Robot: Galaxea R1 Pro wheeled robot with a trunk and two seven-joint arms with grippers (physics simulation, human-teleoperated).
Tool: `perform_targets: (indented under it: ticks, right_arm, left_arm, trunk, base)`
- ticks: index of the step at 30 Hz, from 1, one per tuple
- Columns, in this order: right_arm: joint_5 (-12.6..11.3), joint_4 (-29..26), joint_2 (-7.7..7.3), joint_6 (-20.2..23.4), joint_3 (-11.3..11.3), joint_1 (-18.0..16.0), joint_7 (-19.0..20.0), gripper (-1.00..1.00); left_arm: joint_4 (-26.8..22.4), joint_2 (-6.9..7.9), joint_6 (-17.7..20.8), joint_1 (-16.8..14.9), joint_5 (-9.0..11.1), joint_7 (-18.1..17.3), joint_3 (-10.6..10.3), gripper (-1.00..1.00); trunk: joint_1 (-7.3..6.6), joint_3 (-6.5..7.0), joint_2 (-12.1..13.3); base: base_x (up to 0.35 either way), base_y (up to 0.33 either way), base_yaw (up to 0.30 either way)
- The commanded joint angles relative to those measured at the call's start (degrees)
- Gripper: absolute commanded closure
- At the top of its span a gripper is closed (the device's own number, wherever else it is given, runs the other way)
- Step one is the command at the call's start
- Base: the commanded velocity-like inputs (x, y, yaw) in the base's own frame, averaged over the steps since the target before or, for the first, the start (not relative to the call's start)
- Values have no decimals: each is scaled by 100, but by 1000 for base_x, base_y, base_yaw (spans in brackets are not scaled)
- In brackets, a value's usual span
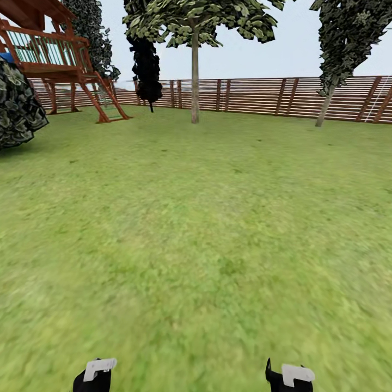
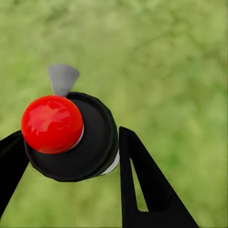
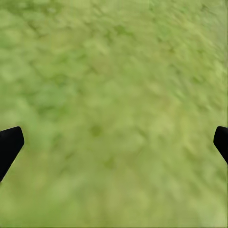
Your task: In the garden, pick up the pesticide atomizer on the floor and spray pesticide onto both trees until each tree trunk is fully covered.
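Observation:
The pesticide atomizer (image 2: 57, 128) has a red round cap, a black collar and a grey nozzle. My left gripper (image 2: 71, 159) is shut on it, one black finger (image 2: 142, 185) on each side, over blurred grass. My right gripper (image 3: 114, 142) hangs open above the lawn with nothing between its fingers. In the head view both arms' ends (image 1: 95, 375) (image 1: 288, 377) sit at the bottom edge. Far ahead, a tree (image 1: 194, 32) with a straight bare trunk (image 1: 194, 87) stands near the fence. A second tree (image 1: 345, 38) with a leaning grey trunk (image 1: 325, 109) stands at the far right. No spray cloud shows.
A wide green lawn (image 1: 207, 234) stretches to a brown slatted fence (image 1: 261, 97). A red-brown wooden play structure (image 1: 54, 60) stands at the back left, with a dark shrub (image 1: 16, 109) beside it. A thin black columnar tree (image 1: 146, 65) stands left of the centre tree.

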Motion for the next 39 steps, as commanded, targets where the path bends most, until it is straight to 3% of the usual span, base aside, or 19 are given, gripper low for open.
perform_targets:
  ticks: [1,39]
  right_arm:
    - [0,0,0,0,-1,0,0,-100]
    - [0,0,0,0,-2,0,0,-100]
  left_arm:
    - [0,0,0,-5,-1,0,1,100]
    - [0,-10,-3,-4,-1,0,-2,100]
  trunk:
    - [0,0,0]
    - [0,0,0]
  base:
    - [340,0,0]
    - [340,0,0]
